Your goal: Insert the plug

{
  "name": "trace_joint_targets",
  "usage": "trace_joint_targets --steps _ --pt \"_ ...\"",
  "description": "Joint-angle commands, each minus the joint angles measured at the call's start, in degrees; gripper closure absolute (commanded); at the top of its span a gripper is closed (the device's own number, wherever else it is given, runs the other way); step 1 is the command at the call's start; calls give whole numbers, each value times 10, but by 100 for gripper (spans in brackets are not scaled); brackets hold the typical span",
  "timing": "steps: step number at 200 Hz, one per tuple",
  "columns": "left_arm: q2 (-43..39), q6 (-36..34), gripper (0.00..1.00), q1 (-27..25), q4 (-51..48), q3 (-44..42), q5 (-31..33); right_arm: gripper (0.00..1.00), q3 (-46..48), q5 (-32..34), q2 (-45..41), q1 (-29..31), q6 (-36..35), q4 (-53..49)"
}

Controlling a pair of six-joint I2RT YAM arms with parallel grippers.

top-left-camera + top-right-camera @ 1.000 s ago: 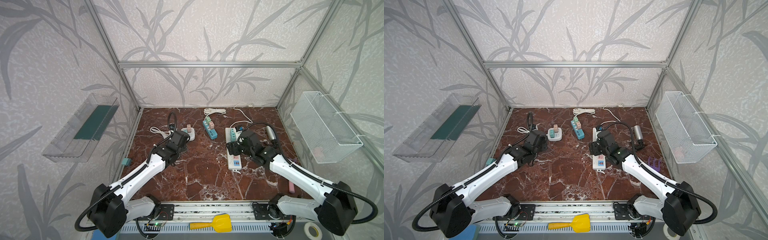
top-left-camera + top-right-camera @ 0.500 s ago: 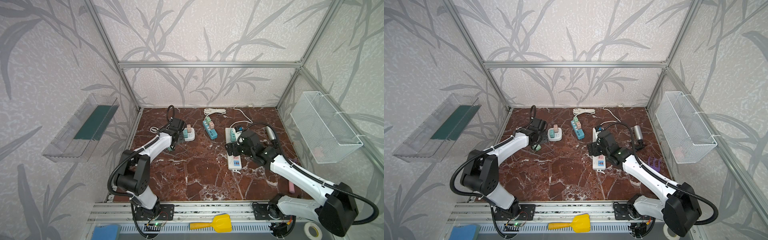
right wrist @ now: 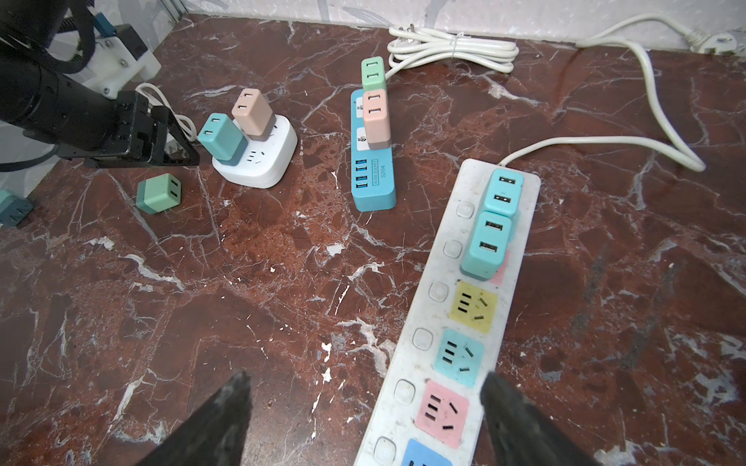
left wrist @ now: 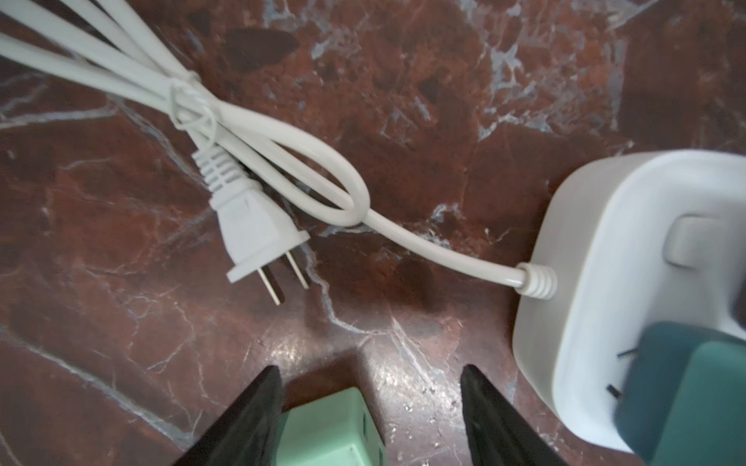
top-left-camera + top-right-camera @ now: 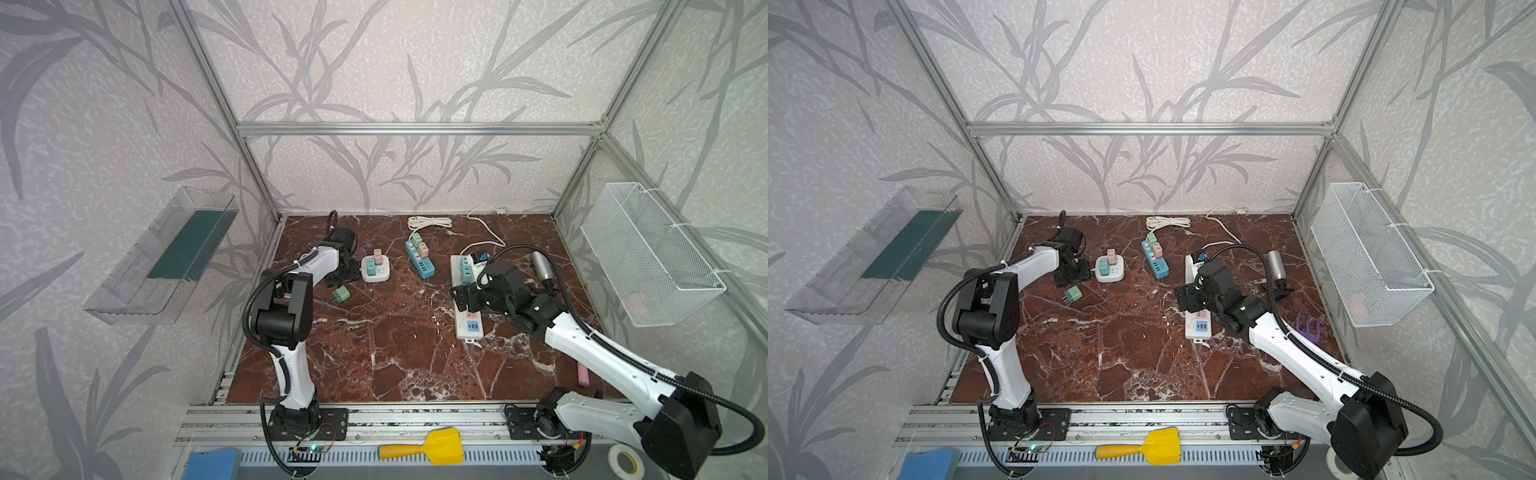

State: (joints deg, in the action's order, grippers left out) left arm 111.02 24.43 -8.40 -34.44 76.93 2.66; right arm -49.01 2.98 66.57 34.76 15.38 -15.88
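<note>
The left hand [image 4: 369, 369] is spread and grips nothing. The green plug [image 5: 340, 294] lies on the table [image 5: 395, 353] just below it, centre left in both top views, near the white cube socket [image 5: 375, 269]. The right hand [image 3: 365, 379], also spread, hovers over the long white strip [image 3: 472, 306].
</note>
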Motion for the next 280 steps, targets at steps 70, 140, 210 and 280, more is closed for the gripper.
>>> trace_joint_targets --steps 70,140,210,280 --pt "-63 46 34 -22 29 -122 -23 12 4 -10 -34 -1 1 -14" --pt "-81 44 33 -43 -3 -155 8 12 8 -19 -36 0 4 -6" --pt "-59 43 46 -42 -53 -117 20 12 4 -22 -36 -1 4 -7" --pt "-52 34 47 -42 -84 -118 8 12 7 -25 -42 -1 8 -2"
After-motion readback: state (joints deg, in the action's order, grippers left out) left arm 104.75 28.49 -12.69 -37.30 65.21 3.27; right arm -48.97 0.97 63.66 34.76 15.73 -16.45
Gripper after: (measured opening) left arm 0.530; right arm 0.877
